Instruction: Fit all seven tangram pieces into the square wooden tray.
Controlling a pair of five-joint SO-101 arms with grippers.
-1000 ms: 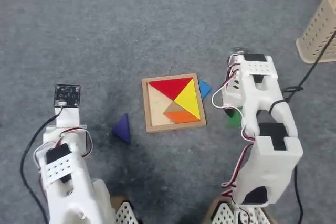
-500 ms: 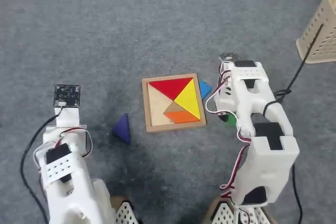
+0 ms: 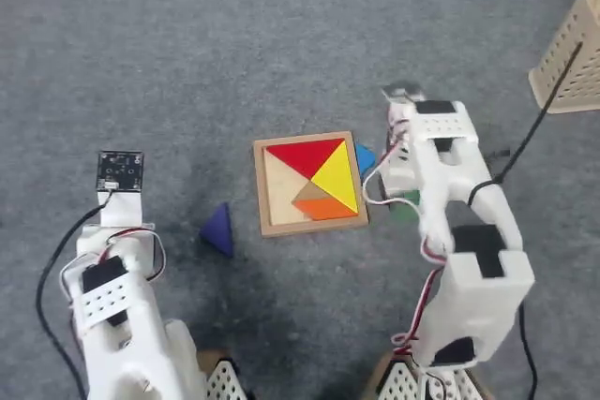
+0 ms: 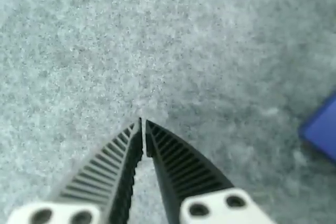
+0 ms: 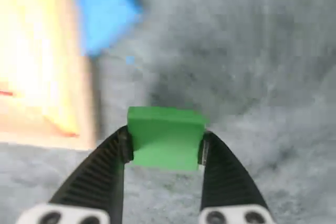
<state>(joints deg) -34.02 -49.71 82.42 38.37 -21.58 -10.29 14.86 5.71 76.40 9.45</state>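
Right wrist view: the green piece (image 5: pixel 165 129) sits clamped between the fingers of the right gripper (image 5: pixel 164 143), just beside the tray (image 5: pixel 79 98), with the blue piece (image 5: pixel 105 14) beyond. High view: the right arm (image 3: pixel 441 170) stretches forward along the tray's right side. The left gripper (image 4: pixel 143 129), pinched closed on nothing, points at carpet (image 4: pixel 157 35) near the navy piece (image 3: pixel 218 229).
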